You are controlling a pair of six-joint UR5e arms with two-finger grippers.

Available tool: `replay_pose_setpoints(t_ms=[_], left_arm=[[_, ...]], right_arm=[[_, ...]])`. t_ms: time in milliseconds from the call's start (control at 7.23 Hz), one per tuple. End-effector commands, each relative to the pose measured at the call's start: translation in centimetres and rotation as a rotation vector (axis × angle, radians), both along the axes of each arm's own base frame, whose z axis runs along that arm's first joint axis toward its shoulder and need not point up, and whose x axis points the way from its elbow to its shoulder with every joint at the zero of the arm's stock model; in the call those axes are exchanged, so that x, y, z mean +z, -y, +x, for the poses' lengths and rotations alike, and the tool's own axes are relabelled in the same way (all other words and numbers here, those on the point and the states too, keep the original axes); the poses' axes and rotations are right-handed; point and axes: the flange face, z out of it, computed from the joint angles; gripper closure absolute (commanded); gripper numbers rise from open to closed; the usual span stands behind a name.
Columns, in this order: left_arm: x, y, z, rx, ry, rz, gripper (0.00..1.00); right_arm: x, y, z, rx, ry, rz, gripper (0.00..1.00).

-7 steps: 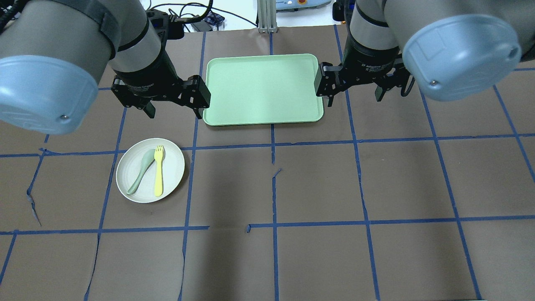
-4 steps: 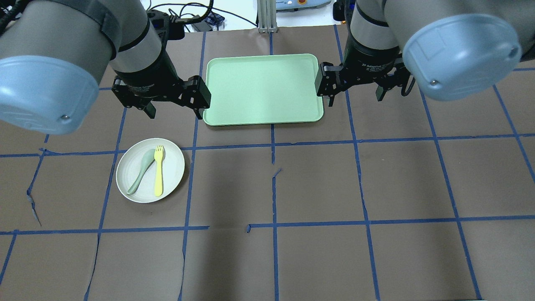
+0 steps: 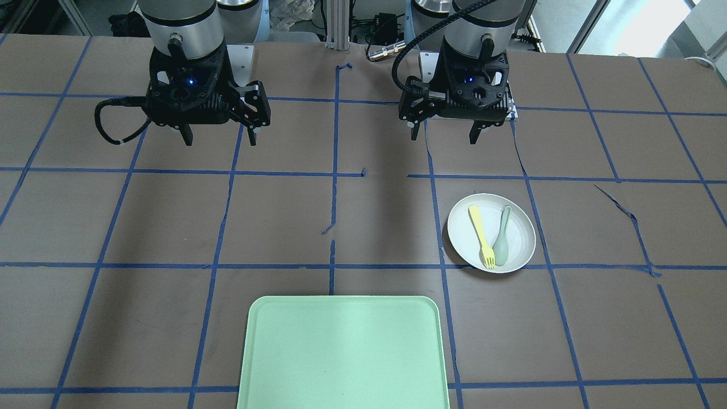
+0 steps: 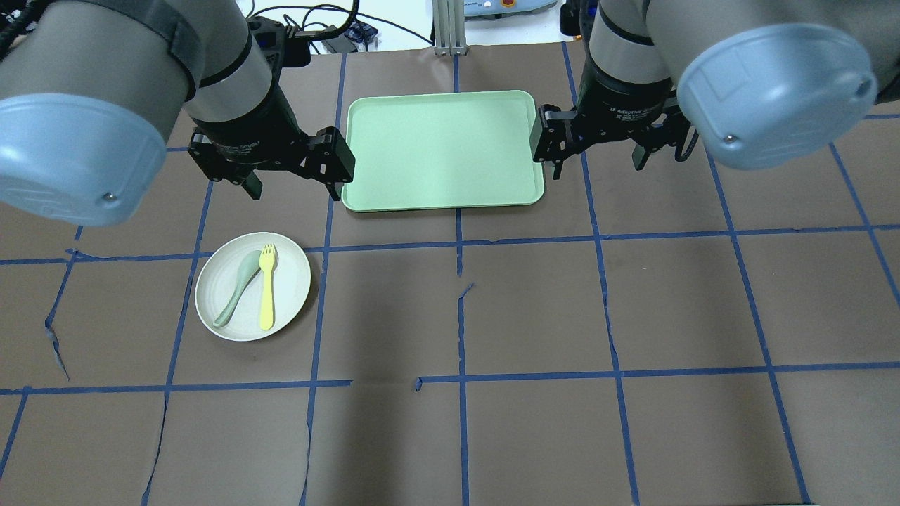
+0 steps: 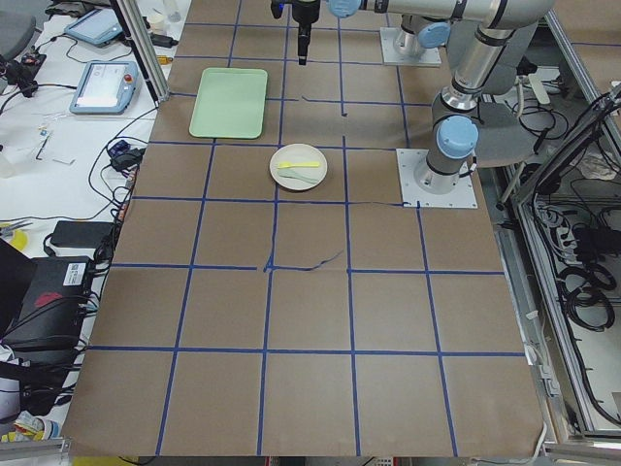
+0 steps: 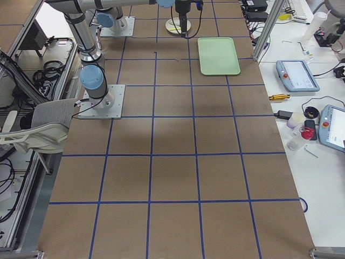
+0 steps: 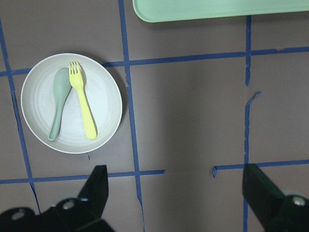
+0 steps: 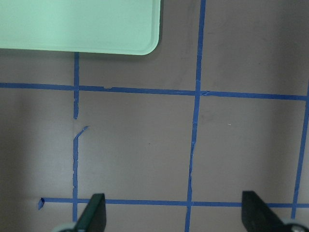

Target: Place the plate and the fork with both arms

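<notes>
The off-white plate [image 4: 290, 280] lies on the table's left side, also in the left wrist view, but right of the middle in the front view [image 3: 463, 226]. The yellow fork [image 4: 267, 289] [image 3: 481, 236] [image 7: 83, 107] lies in it beside a pale grey-green spoon [image 4: 235, 288]. My left gripper [image 4: 292, 188] [image 3: 447, 134] [image 7: 178, 193] hangs open and empty above the table, behind the plate and left of the tray. My right gripper [image 4: 598, 166] [image 3: 219, 137] [image 8: 176, 215] hangs open and empty at the tray's right side.
A mint-green tray [image 4: 443, 151] [image 3: 343, 352] lies at the far middle of the table between the two grippers; its edge shows in both wrist views [image 7: 217, 7] [image 8: 72, 24]. Blue tape lines cross the brown table cover.
</notes>
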Motion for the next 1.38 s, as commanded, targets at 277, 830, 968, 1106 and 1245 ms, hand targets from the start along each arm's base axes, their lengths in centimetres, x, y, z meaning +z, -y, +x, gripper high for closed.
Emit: replay_pose_setpoints(t_ms=[277,830,968,1106,1245], left_arm=[[0.0,0.0,0.0,0.000,0.000,0.000,0.00],[-3.2,2.7,9.5,0.020,0.001,0.049,0.00],[-7.3,2.9,14.8,0.009,0.000,0.053,0.00],[-12.3,2.3,18.6,0.014,0.003,0.034,0.00],[-17.8,0.9,22.6,0.020,0.001,0.029,0.00]], right_arm=[[0.0,0.0,0.0,-0.001,0.000,0.001,0.00],[-0.2,-0.1,0.0,0.000,-0.001,0.005,0.00],[-0.3,-0.1,0.0,0.000,-0.001,0.008,0.00],[-0.5,-0.1,0.1,0.002,-0.002,0.011,0.00],[-0.5,-0.2,0.1,0.002,-0.002,0.013,0.00]])
